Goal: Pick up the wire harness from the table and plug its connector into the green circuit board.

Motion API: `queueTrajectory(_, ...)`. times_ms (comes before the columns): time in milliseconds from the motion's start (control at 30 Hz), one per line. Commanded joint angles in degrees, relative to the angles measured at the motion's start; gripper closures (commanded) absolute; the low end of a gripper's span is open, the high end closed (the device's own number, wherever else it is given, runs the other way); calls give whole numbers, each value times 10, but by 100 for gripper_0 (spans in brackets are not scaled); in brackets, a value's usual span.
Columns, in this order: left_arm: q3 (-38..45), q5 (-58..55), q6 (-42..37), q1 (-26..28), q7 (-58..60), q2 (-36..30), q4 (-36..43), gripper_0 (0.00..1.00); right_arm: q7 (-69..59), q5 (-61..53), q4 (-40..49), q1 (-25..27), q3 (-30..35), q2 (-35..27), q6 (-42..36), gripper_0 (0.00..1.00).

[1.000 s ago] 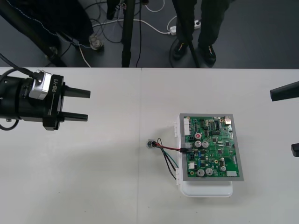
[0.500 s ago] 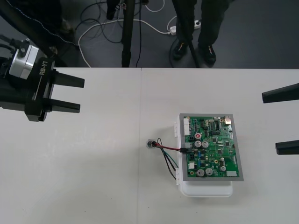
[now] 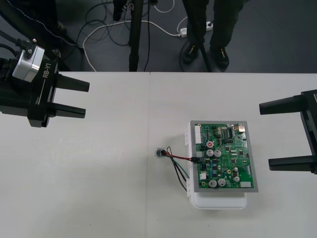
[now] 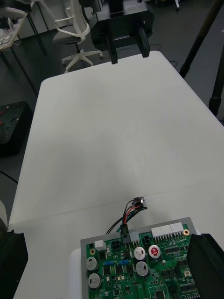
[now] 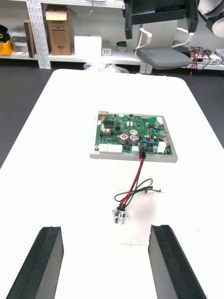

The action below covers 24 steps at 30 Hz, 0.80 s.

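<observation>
Field notes, standing by the table [image 3: 99, 188].

Board [image 3: 225, 156] sits on its white base [image 3: 218, 201], right of table centre. Harness [image 3: 178, 163] lies at the board's 9 o'clock. The plug [image 3: 196, 159] is at the board's left edge and, seen from both wrist cams, looks pushed into a header there. Socket [image 3: 159, 153] rests on the table just beside the board. The red wire runs straight to the plug, while the green and black sag off toward the socket's 5 o'clock.

L gripper [image 3: 87, 99] is at the board's 10 o'clock, well apart from it, near the table's far-left part. Its fingers [image 5: 39, 261] are spread wide w/ nothing between them.

R gripper [image 3: 266, 136] is at the board's 3 o'clock, just off the right edge. Its fingers [image 3: 282, 105] are also spread wide and empty.

Step, as I read it: pick-up and insertion look done — nothing is held, and the plug is at its header. I can't tell how deep it is seated.

Next move, my guess: prob. a seat check. If the plug is only part-way in, it needs a short push toward 3 o'clock w/ the board braced — the R gripper is placed for bracing. The L gripper would have to come across and pinch low on the plug, not the wires. If the plug is seated, both arms need only keep clear of the wire loop.
</observation>
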<state>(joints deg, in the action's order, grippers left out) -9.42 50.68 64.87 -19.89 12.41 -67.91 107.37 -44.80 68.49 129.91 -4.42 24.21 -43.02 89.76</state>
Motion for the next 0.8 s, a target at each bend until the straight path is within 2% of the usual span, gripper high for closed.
queueTrajectory(33, 18, 3, -24, 5, -12, -25, 14, 46, 30, 13, 33, 14, -19, 23, 2, 0)
queueTrajectory(800, 18, 3, -24, 5, -12, -25, 14, 46, 82, 23, 55, 19, -36, 24, 2, 0)
